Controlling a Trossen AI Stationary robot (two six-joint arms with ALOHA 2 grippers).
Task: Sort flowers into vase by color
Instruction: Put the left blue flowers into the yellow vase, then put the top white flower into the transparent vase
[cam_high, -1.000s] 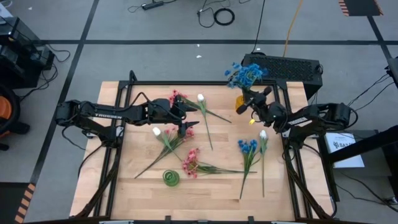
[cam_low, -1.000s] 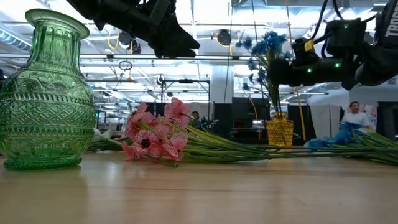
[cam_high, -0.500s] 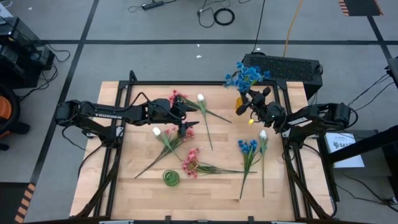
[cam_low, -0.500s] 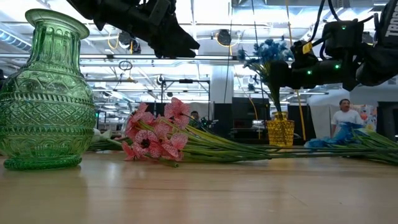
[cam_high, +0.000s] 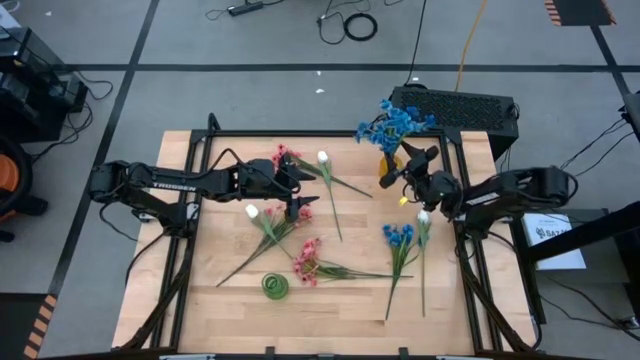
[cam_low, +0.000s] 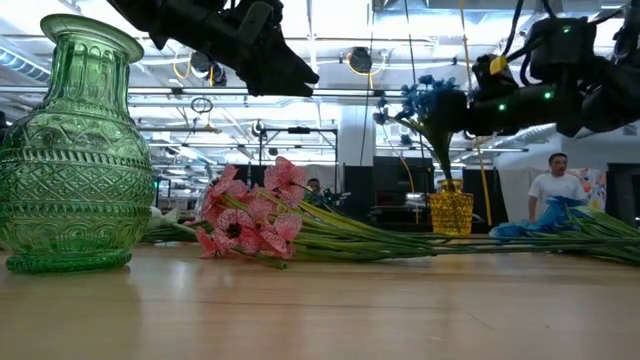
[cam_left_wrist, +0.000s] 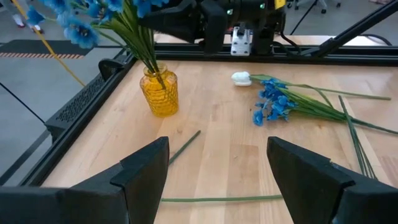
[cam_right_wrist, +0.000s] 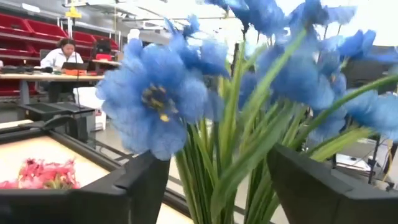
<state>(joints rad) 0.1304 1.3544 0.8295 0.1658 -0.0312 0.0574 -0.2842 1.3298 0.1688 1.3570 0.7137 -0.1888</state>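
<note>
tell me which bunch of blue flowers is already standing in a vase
The blue flower bunch at the table's far right corner: it stands upright in the yellow glass vase. The other blue sprig lies flat on the wooden table.

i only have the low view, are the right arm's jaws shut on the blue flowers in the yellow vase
Observer: No. The right wrist view shows them open, with the bunch of blue artificial flowers between them, standing in the yellow dimpled glass vase.
Operator: any blue ones lying on the table
Observer: Yes, one loose blue sprig lies near the right arm, beside a white-budded stem.
Operator: and the left arm
Observer: The left arm's jaws are open too, above the table's middle.
</note>
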